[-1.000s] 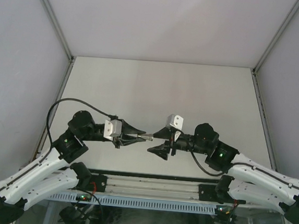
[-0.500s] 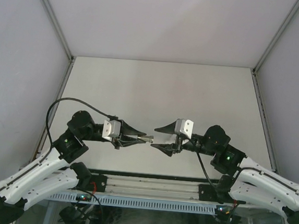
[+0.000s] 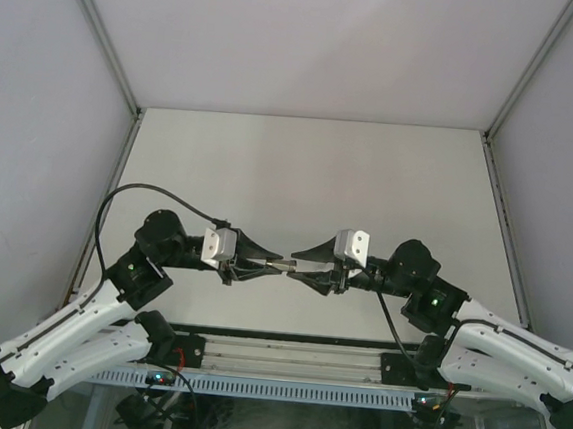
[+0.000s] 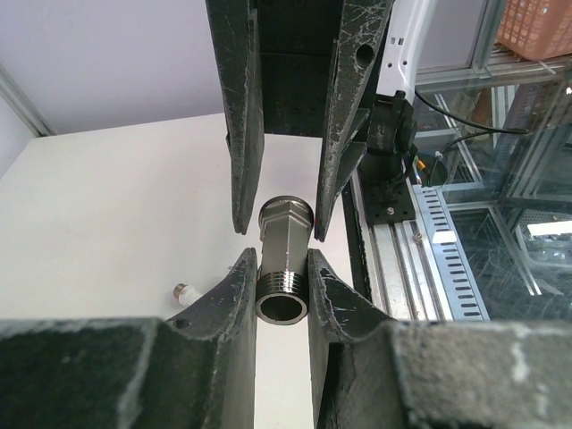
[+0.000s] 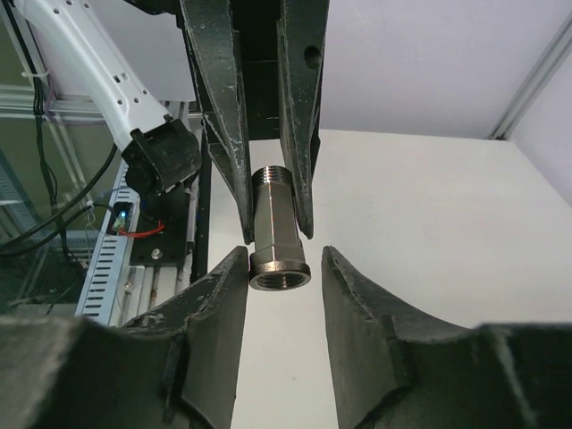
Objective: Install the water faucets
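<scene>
A short dark-grey metal fitting point(image 4: 284, 259) hangs level above the table between the two arms. My left gripper point(image 4: 282, 268) is shut on its threaded end. My right gripper point(image 5: 284, 264) faces it and straddles the flanged end of the fitting point(image 5: 279, 237); it is open, with its left finger close to the flange and a clear gap on the right. In the top view the fitting point(image 3: 284, 265) shows as a small silvery bar between the left gripper point(image 3: 270, 261) and the right gripper point(image 3: 300, 266). A white tap point(image 4: 183, 293) lies on the table below.
The white table point(image 3: 311, 166) is enclosed by pale walls at the back and sides. A slotted metal rail point(image 3: 284, 360) with the arm bases runs along the near edge. Cables hang behind the left arm point(image 3: 117, 200).
My right gripper has moved up to the free end of the fitting, turned its wrist and narrowed its jaws around it. The left gripper has kept its hold and shifted slightly.
</scene>
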Action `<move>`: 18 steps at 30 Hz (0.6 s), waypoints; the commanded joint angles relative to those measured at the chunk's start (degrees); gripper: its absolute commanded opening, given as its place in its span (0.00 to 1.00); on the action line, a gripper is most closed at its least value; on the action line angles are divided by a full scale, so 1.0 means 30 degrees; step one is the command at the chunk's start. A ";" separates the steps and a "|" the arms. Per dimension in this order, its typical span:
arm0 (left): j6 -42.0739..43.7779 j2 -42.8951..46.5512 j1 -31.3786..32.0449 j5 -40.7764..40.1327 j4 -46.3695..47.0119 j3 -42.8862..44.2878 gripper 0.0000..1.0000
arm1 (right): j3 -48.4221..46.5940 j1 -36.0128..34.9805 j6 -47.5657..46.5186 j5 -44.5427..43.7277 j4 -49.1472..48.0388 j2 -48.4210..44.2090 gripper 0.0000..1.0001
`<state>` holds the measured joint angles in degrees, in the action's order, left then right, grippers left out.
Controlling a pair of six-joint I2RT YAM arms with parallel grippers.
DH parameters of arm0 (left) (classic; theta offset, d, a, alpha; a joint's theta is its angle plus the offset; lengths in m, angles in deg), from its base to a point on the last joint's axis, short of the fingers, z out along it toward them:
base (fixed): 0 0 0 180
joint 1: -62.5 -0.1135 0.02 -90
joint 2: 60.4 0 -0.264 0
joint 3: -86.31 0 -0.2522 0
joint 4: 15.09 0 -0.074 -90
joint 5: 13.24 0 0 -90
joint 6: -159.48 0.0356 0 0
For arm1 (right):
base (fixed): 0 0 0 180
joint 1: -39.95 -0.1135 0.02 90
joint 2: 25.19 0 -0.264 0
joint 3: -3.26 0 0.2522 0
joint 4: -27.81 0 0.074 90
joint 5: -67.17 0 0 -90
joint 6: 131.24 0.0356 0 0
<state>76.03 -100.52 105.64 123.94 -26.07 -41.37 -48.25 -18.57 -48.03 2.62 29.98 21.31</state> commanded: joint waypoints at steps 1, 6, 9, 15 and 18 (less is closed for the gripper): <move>-0.0337 0.0199 0.0124 0.0334 0.0697 0.0295 0.00 | -0.0284 -0.0126 0.0065 0.0119 -0.0567 -0.0074 0.41; -0.0307 0.0329 0.0126 0.0393 0.0720 0.0255 0.00 | -0.0289 -0.0137 0.0250 -0.0044 -0.0213 -0.0177 0.41; -0.0329 0.0284 0.0138 0.0665 0.0743 0.0240 0.00 | -0.0296 -0.0093 0.0494 -0.0102 -0.0601 -0.0045 0.34; -0.0315 0.0291 0.0124 0.0843 0.0712 0.0269 0.00 | -0.0331 -0.0097 0.0724 -0.0128 -0.1061 0.0078 0.30; -0.0335 0.0304 0.0127 0.0824 0.0739 0.0298 0.00 | -0.0543 -0.0064 0.0754 -0.0433 -0.0531 0.0213 0.37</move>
<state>76.01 -100.41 105.62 124.62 -26.13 -41.37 -48.25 -18.59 -46.30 2.62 30.55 21.62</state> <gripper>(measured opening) 0.264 0.375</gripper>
